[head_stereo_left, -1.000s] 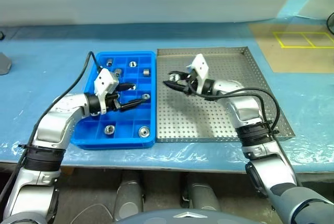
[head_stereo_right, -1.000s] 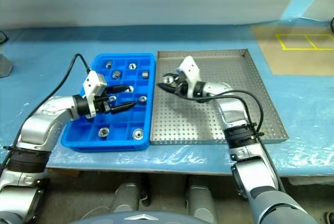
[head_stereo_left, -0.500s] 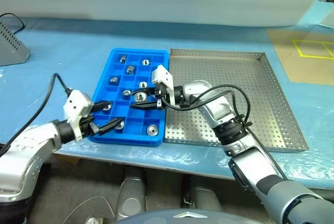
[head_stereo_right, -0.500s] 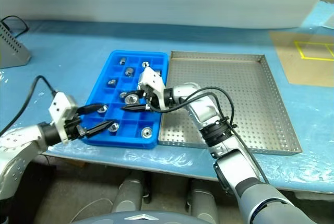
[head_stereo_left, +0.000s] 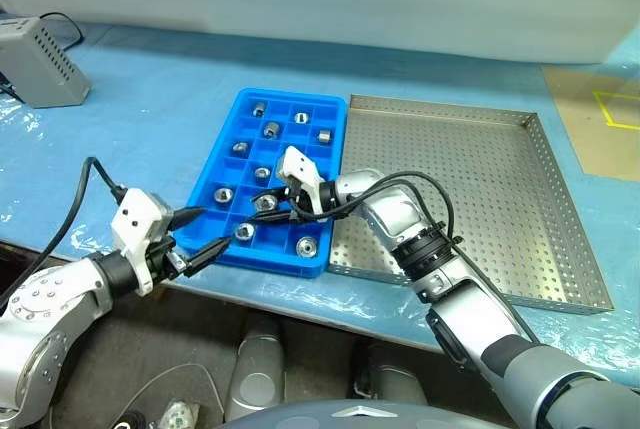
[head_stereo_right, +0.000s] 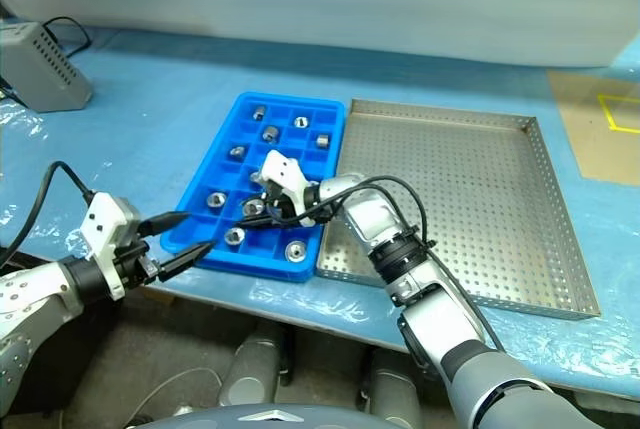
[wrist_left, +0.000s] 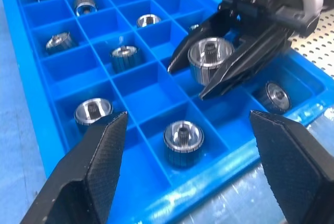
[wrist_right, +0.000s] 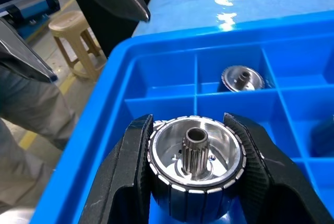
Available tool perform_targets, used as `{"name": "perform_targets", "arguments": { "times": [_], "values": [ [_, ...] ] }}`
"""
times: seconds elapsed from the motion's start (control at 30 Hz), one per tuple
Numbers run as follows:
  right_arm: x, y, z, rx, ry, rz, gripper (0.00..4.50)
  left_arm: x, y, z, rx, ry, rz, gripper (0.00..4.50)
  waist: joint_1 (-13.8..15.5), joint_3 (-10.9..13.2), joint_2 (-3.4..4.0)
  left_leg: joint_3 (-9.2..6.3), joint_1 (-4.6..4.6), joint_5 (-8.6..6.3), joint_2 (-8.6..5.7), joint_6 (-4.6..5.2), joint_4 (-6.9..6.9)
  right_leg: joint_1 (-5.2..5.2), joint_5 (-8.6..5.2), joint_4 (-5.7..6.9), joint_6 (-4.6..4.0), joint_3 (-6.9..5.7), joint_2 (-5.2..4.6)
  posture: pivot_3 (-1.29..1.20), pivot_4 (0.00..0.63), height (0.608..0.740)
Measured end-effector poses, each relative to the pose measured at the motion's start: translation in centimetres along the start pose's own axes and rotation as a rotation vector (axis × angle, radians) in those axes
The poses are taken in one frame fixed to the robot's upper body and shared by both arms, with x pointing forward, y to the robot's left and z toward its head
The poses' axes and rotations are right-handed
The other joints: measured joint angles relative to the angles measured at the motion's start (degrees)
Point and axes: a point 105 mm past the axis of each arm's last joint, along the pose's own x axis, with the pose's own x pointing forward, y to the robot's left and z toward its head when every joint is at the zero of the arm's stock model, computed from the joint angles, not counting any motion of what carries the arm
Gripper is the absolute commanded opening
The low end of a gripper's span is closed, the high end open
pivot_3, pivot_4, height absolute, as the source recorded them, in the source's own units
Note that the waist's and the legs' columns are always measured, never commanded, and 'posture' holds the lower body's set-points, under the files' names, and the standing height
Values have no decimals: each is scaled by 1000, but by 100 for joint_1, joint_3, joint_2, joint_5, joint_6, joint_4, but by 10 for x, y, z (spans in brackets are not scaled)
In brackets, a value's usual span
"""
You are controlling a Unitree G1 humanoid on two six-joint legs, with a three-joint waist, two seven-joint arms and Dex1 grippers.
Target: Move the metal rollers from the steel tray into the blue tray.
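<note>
The step in hand is a placing. The right gripper (wrist_left: 209,72) has its black fingers (wrist_right: 130,166) clamped on one shiny, ribbed silver metal roller (wrist_right: 195,158) and holds it low over the bright blue plastic tray with its grid of square compartments (head_stereo_left: 243,109). That blue tray serves as the landmark here. The held roller hangs over the tray's near half, toward the side that borders the large flat perforated steel tray (head_stereo_left: 470,189), which lies just beside the blue tray on the blue-covered bench (head_stereo_left: 150,79).

The held roller is a short drum. Its axis, marked by the splined centre hub, stands nearly upright, across the line of the fingers. The hub face looks up. The fingers press on the ribbed round wall from both sides.

The left gripper (head_stereo_left: 205,232) stands at the blue tray's near corner on the side away from the steel tray. Its fingers are spread wide and carry nothing.

Several other rollers (head_stereo_left: 224,194) already sit one to a compartment in the blue tray, most with the hub up. The part of the steel tray's floor in view looks bare, so the task seems far along.

The next move calls for a free compartment under the roller. Then the fingers should lower it within the walls and part, so it drops inside and does not catch a divider.
</note>
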Motion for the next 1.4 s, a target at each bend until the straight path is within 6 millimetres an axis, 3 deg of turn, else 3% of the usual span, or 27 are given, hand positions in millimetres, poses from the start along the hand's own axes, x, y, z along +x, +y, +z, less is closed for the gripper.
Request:
{"name": "perform_targets", "arguments": {
  "times": [0.2,0.37,0.63,0.77,0.93,1.17,1.27,1.4],
  "values": [
    [-8,-8,-3,-9,7,-49,1676,10,2,6,12,-15,-34,3944,-34,-1,-2,0,-6,10,4,-14,-2,-12,0,2,-4,2,8,347,150,740],
    [-10,-11,-4,-10,-14,-83,3323,18,5,8,17,-16,-59,3944,-60,-2,-3,1,-8,11,3,-14,-1,-13,5,4,-17,3,8,297,150,740],
    [-21,-20,-2,2,-38,-173,3323,35,6,12,28,-18,-141,3944,-174,-4,-7,1,-6,16,2,-20,5,-5,12,10,-27,2,7,137,150,740],
    [-46,-26,2,7,-67,-253,3323,53,8,20,39,-49,-188,3944,-295,-5,-8,2,-3,21,2,-26,7,0,17,14,-33,2,7,41,150,740],
    [-99,-43,9,-12,-93,-452,3323,89,21,35,51,-108,-210,3944,-523,-10,-15,3,2,35,1,-40,27,12,25,21,-38,4,7,-96,150,740],
    [-164,-47,-24,79,-45,-726,3323,127,10,40,77,-128,-334,3944,-854,-11,-16,6,-1,29,0,-28,31,12,27,14,-43,5,9,-230,150,740],
    [-180,-41,-37,116,-24,-804,3323,140,11,40,61,-138,-344,3944,-997,-11,-16,9,-1,21,2,-15,42,13,28,15,-44,5,10,-266,150,740],
    [-183,-30,-44,143,-14,-838,3323,153,8,37,28,-145,-361,3944,-1139,-12,-15,9,-2,12,8,1,63,17,29,17,-46,5,11,-278,150,740]
  ]
}}
